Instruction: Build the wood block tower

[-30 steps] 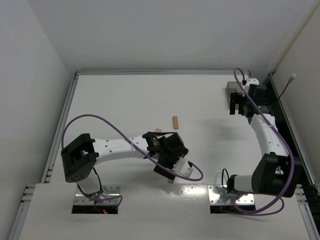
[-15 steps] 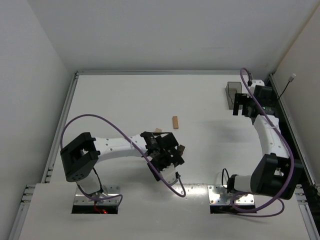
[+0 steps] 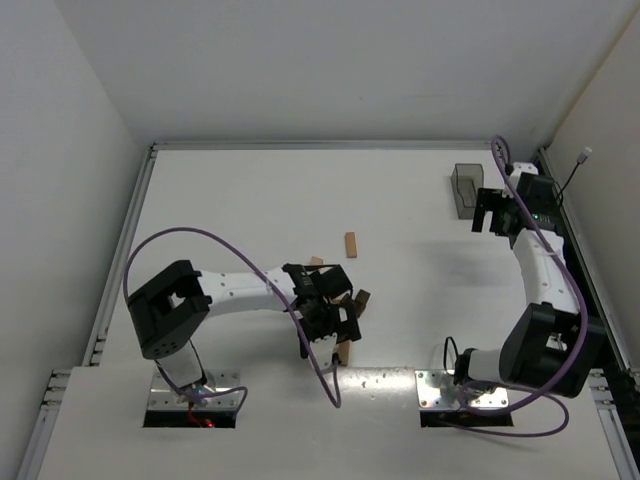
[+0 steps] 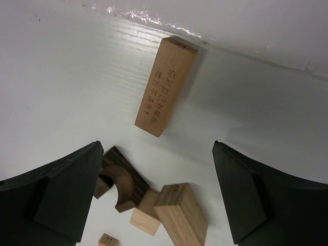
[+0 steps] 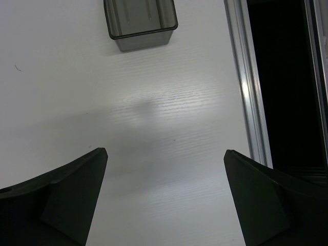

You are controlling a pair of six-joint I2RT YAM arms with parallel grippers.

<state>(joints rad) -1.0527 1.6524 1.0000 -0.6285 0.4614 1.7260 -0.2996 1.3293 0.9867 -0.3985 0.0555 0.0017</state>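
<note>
Several wood blocks lie loose on the white table. In the left wrist view a long tan block (image 4: 165, 87) with engraved characters lies ahead near the table's edge. A dark brown arch block (image 4: 120, 179), a tan block (image 4: 179, 212) and a small tan cube (image 4: 142, 219) sit between my fingers. My left gripper (image 4: 159, 200) hangs open above them, holding nothing; from above, the left gripper (image 3: 335, 315) is near the front edge. Another tan block (image 3: 350, 244) lies farther back. My right gripper (image 5: 164, 200) is open and empty over bare table. No tower shows.
A smoky translucent bin (image 3: 465, 190) stands at the back right, just beyond the right gripper (image 3: 493, 212); the right wrist view shows the bin (image 5: 141, 18) empty. A metal rail (image 5: 246, 82) and a dark gap run along the table's right side.
My left gripper has turned and shifted over the cluster of blocks, its jaws slightly narrower. My right gripper has drawn back rightward off the bin, which now stands uncovered.
</note>
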